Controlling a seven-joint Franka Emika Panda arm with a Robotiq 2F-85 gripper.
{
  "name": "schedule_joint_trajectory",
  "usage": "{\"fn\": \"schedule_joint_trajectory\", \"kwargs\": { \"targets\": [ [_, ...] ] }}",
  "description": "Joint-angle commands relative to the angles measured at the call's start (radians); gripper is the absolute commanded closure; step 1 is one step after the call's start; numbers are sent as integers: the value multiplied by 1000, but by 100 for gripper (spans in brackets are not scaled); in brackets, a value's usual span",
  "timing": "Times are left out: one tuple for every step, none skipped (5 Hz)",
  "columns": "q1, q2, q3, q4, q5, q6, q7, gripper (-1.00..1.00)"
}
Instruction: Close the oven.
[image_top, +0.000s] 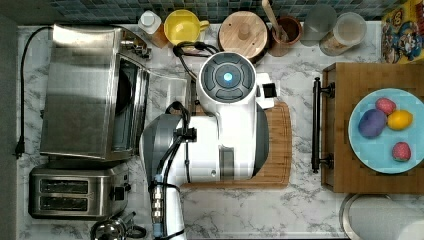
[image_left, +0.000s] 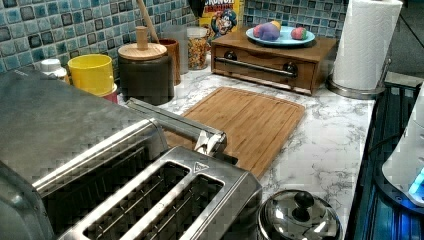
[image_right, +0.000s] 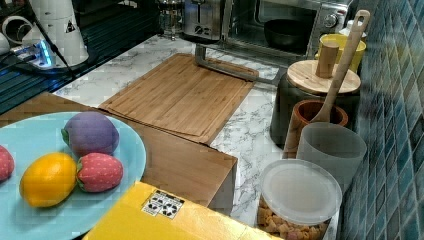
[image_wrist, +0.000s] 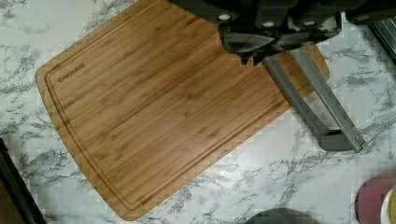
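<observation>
The oven (image_top: 80, 92), a boxy steel appliance with a shiny flat top, stands at the left of the top view; its glass door hangs open and the long metal bar handle (image_wrist: 310, 100) lies low over the marble counter (image_top: 300, 210). Just below the oven in the top view sits a two-slot steel toaster (image_top: 75, 192). A bamboo cutting board (image_wrist: 154, 112), smooth with a groove near its edge, lies beside the handle. In the wrist view the dark gripper (image_wrist: 261, 46) sits above the handle; whether its fingers are apart or together cannot be told. A round wooden lid (image_top: 243, 32) and a yellow mug (image_top: 184, 26) stand by the blue tiles.
</observation>
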Motion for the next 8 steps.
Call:
{"fn": "schedule_joint_trajectory", "kwargs": {
  "targets": [
    [0, -3, 1, 0, 0, 4, -1, 100],
    [-9, 20, -13, -63, 67, 62, -108, 100],
    [-43, 53, -38, -135, 177, 126, -295, 100],
    [-87, 125, -69, -109, 318, 102, -463, 100],
    [-119, 88, -81, -193, 439, 218, -601, 100],
    [-150, 51, -84, -269, 603, 277, -780, 100],
    [-107, 54, -93, -307, 696, 298, -914, 100],
    [-92, 91, -60, -357, 803, 361, -1059, 100]
  ]
}}
